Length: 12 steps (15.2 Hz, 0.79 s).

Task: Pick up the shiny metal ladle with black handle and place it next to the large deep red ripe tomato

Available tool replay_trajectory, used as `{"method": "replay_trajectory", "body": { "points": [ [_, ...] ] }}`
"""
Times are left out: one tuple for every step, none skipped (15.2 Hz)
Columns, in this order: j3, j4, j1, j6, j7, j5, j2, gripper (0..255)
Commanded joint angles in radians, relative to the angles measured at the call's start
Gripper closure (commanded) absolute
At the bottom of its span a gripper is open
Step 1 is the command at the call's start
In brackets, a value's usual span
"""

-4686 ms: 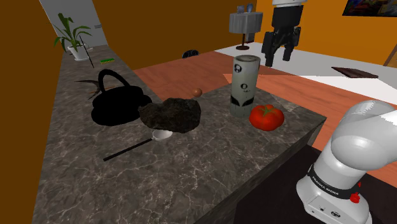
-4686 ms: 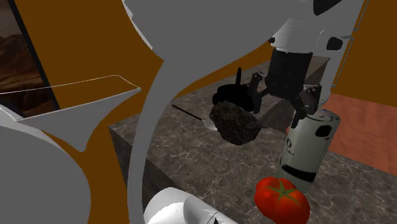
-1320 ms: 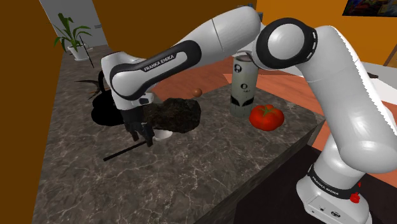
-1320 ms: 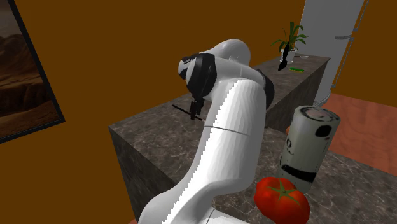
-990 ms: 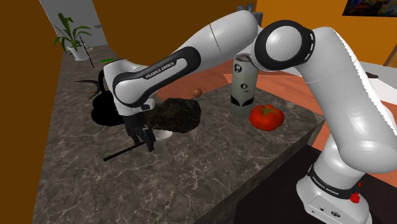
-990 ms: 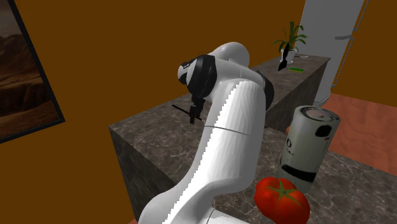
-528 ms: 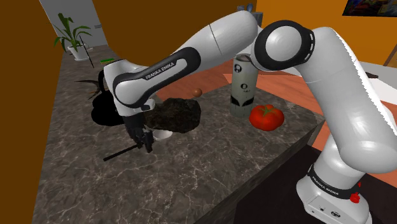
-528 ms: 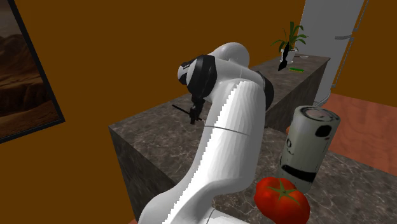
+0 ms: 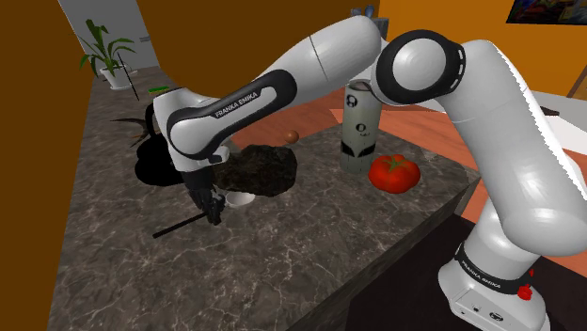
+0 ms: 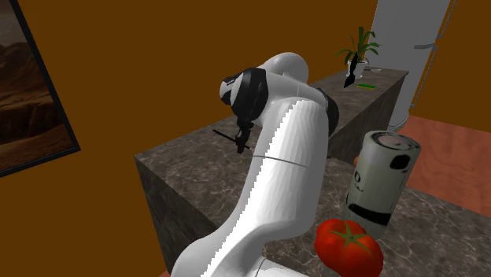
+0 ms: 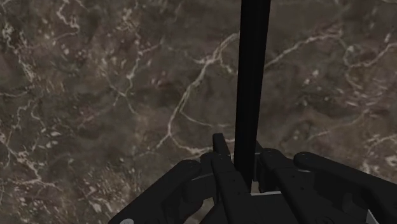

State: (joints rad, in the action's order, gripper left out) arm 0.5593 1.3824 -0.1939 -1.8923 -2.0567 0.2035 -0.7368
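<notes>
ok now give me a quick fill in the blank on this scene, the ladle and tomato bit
1. The gripper is shut on the ladle by its thin ___ handle.
2. The tomato beside the tall cylinder is ___ in colour.
3. In the shoulder view, the tomato lies toward that view's ___ of the ladle.

Missing words: black; red; right
</notes>
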Motion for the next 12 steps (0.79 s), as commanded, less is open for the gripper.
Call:
{"method": "replay_trajectory", "body": {
  "points": [
    [0.0,0.0,0.0,0.0,0.0,0.0,0.0,255],
    [0.002,-0.005,0.0,0.01,0.0,-0.002,0.005,255],
    [0.004,-0.01,0.001,0.02,0.0,-0.005,0.011,255],
    [0.005,-0.016,0.001,0.03,0.0,-0.007,0.016,255],
    [0.007,-0.022,0.001,0.04,0.0,-0.009,0.02,255],
    [0.009,-0.028,0.001,0.051,0.0,-0.011,0.025,255],
    [0.01,-0.035,0.001,0.061,0.0,-0.013,0.03,255],
    [0.012,-0.042,0.001,0.072,0.0,-0.015,0.034,255],
    [0.013,-0.049,0.001,0.083,0.0,-0.017,0.038,255],
    [0.015,-0.056,0.001,0.094,0.0,-0.018,0.042,255],
    [0.016,-0.064,0.0,0.105,0.0,-0.02,0.046,255],
    [0.017,-0.073,0.0,0.116,-0.001,-0.022,0.049,255]
  ]
}}
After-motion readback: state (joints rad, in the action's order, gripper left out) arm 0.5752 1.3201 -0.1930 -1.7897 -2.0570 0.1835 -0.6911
